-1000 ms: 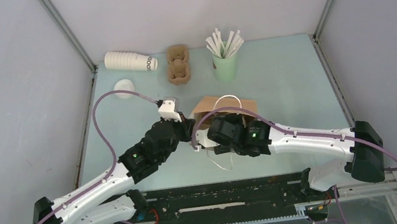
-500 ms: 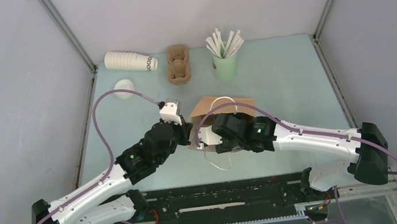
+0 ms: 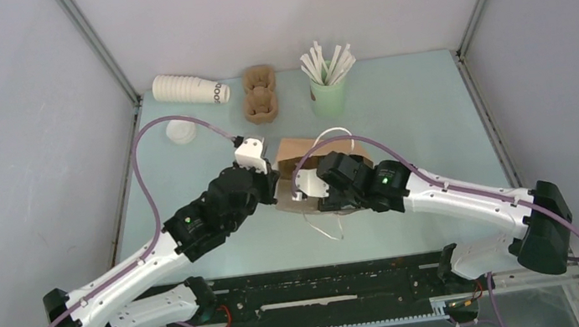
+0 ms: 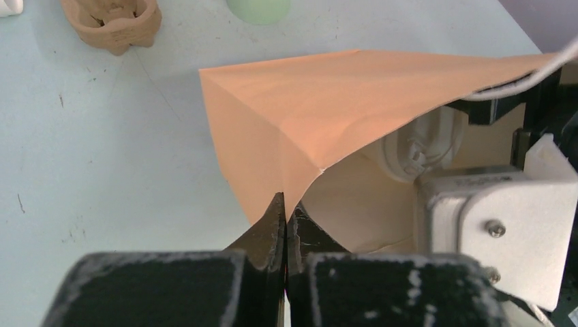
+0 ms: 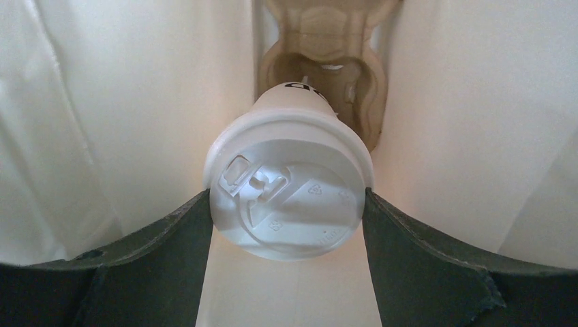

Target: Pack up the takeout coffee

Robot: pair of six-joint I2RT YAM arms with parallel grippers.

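Note:
The takeout coffee, a cream-white cup with a white lid (image 5: 290, 197), is held tilted, lid up, inside the brown paper bag (image 3: 294, 148). My right gripper (image 5: 286, 204) holds the cup at the lid's rim, one finger on each side. It reaches into the bag's mouth in the top view (image 3: 313, 196). A tan pulp carrier (image 5: 320, 61) sits deeper in the bag, beyond the cup's base. My left gripper (image 4: 285, 212) is shut on the bag's edge and holds the mouth open. It also shows in the top view (image 3: 279, 188). The lid shows inside the bag in the left wrist view (image 4: 422, 146).
At the back lie a stack of nested white cups (image 3: 190, 88), a second tan carrier (image 3: 260, 94) and a pale green cup of white sticks (image 3: 328, 91). A small white round lid (image 3: 180, 130) sits at the left. One of the bag's white handles (image 3: 322, 231) trails toward me, the other arches up at the bag's back.
Both arms have moved only a little. The bag is about where it was, and my right gripper still holds the cup in it.

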